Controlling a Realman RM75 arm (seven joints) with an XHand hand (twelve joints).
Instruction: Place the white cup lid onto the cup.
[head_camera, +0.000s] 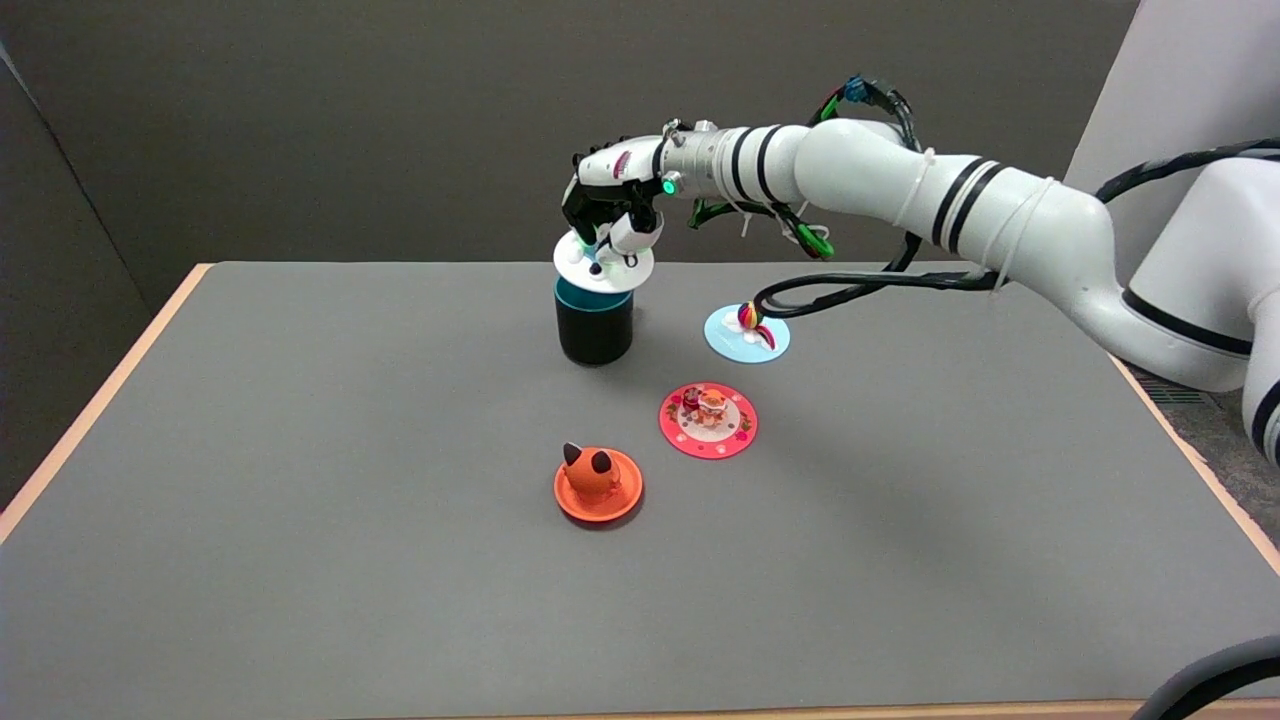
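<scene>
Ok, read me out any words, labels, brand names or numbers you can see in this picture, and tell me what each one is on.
No text can be read anywhere in this view.
right hand: a small magenta mark on its white back, too small to read.
red lid: decorated with small figures and dots, no legible words.
white cup lid, cup, blue lid, orange lid: no lettering visible.

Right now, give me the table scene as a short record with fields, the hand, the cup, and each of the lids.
right hand: holds the white cup lid from above
white cup lid: over the cup's mouth, slightly tilted; cannot tell if seated
cup: black, teal rim, upright on the grey table
light blue lid: flat on table, right of the cup
red lid: flat, nearer than the blue one
orange lid: flat, nearest the camera
</scene>
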